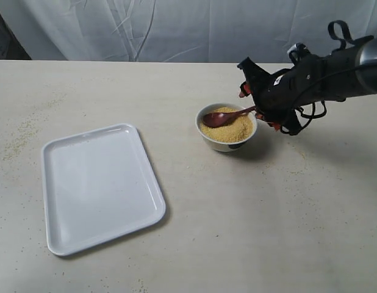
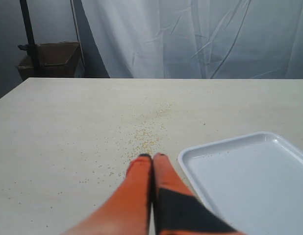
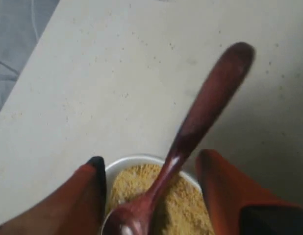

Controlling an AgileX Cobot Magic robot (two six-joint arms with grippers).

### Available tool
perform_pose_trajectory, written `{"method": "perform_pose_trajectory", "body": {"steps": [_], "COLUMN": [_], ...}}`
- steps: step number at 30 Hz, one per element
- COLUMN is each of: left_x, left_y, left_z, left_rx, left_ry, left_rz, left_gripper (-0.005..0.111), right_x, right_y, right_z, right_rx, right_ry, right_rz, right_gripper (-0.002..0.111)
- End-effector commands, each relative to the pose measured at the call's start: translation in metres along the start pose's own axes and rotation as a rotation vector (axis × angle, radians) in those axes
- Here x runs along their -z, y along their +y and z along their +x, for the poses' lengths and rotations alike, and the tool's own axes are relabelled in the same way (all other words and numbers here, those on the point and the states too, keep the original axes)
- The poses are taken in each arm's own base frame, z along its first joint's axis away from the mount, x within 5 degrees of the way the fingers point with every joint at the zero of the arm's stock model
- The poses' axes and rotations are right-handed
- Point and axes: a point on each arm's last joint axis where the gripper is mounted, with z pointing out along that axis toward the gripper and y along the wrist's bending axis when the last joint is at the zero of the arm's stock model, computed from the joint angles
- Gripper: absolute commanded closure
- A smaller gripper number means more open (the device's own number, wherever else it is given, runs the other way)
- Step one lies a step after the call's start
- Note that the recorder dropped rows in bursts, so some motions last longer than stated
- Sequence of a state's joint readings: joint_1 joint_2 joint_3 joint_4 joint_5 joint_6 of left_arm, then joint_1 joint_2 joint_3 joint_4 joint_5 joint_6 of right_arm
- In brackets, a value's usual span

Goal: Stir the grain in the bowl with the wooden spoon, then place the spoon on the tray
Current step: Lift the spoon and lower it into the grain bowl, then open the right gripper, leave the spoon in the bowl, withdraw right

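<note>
Your right claw [image 3: 150, 157] was open around the handle of the wooden spoon [image 1: 228, 115] — you needed to squeeze tight, then stir the grain [image 1: 232, 132] gently.

right arm [image 1: 335, 73]: black casing, looped black cables | both jaws: orange, black-tipped

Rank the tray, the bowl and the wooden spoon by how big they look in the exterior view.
1. tray, by far the largest.
2. bowl.
3. wooden spoon, about as long as the bowl is wide, but far slimmer.
</note>
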State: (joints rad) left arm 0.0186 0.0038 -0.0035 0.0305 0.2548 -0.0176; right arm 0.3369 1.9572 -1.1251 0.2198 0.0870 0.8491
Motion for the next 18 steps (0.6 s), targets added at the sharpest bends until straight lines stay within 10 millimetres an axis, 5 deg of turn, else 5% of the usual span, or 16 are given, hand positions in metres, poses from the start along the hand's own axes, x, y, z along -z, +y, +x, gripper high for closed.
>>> {"method": "perform_pose_trajectory", "body": {"steps": [1, 5, 9, 15, 18], "left_x": [0.000, 0.000, 0.000, 0.000, 0.000], "left_y": [0.000, 0.000, 0.000, 0.000, 0.000], "left_z": [0.000, 0.000, 0.000, 0.000, 0.000], "left_rx": [0.001, 0.001, 0.001, 0.001, 0.001], "left_ry": [-0.012, -0.012, -0.012, -0.012, -0.012], "left_rz": [-0.004, -0.004, -0.004, -0.004, -0.004], "left_gripper": [0.107, 0.107, 0.107, 0.107, 0.107], "right_x": [0.032, 0.061, 0.080, 0.103, 0.114], "right_y": [0.011, 0.010, -0.009, -0.047, -0.065], "right_z": [-0.014, -0.036, -0.052, -0.075, -0.093], "right_rx": [0.160, 0.447, 0.721, 0.900, 0.758], "right_ry": [-0.032, -0.077, 0.006, 0.427, 0.552], "right_rz": [-0.011, 0.024, 0.153, 0.297, 0.124], "right_gripper": [0.052, 0.064, 0.108, 0.109, 0.109]}}
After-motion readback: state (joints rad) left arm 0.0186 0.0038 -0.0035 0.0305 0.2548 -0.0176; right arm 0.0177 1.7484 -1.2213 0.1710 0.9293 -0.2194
